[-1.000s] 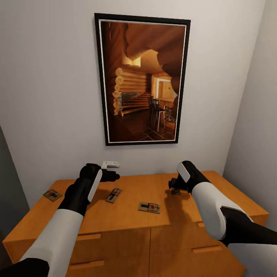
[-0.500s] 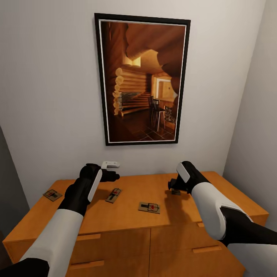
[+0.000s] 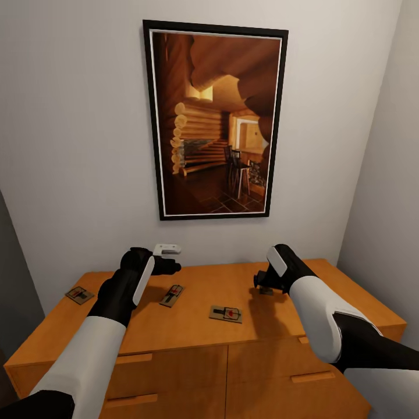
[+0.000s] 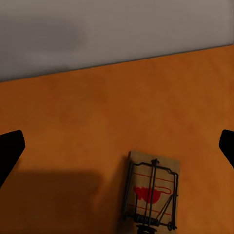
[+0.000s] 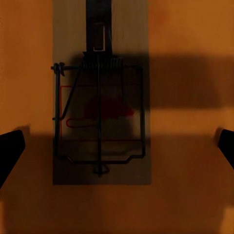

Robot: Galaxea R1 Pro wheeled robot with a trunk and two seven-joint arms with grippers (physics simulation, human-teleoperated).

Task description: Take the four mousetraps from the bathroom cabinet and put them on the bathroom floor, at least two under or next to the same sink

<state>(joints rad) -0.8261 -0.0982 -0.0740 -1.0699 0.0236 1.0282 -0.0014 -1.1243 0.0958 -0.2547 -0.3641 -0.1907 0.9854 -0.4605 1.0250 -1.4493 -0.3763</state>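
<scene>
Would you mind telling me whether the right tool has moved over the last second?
Barely: the right tool has crept slightly leftward in the head view, judged against the picture frame, staying above the cabinet.

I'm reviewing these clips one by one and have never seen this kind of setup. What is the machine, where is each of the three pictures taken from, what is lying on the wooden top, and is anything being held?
This is a simulated two-armed robot with white and black arms. The large picture comes from a camera on its head, looking down over both arms at a low orange-brown wooden cabinet below a framed picture of a log cabin. The two small pictures come from cameras on each wrist, looking along the gripper's fingers.

Small flat mousetraps lie on the cabinet top: one at the far left, one by the left arm, one in the middle, and one partly hidden under the right gripper.

The left gripper is open above a trap. The right gripper is open directly over its trap. Nothing is held yet.
</scene>
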